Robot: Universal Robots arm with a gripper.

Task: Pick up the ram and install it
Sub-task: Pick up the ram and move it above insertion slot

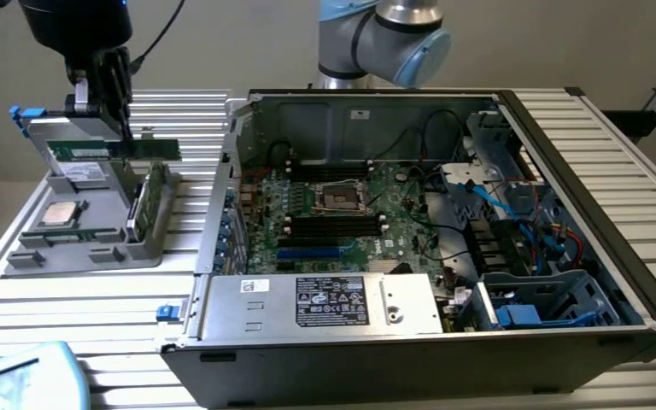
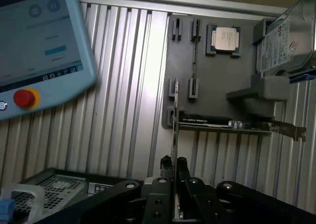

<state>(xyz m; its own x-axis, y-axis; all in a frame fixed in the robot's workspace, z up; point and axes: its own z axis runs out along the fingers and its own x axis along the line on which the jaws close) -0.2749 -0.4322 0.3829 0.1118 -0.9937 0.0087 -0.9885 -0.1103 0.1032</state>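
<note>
The ram (image 1: 117,151) is a long green stick held level above the grey holder tray (image 1: 78,252) at the exterior view's left. My gripper (image 1: 120,137) comes down from above and is shut on the stick's upper edge near its middle. In the wrist view the ram (image 2: 174,130) shows edge-on as a thin line running out from between the black fingers (image 2: 181,165) of the gripper (image 2: 174,160). The open computer case (image 1: 601,213) stands to the exterior view's right, with its motherboard (image 1: 391,209) and dark memory slots (image 1: 328,226) exposed.
The tray also carries a silver processor chip (image 2: 224,38), a grey drive (image 2: 286,41) and a dark expansion card standing on edge (image 2: 222,122). A teach pendant (image 1: 14,376) lies at the table's front corner. The case's power supply (image 1: 322,303) and cables (image 1: 533,231) crowd its near side.
</note>
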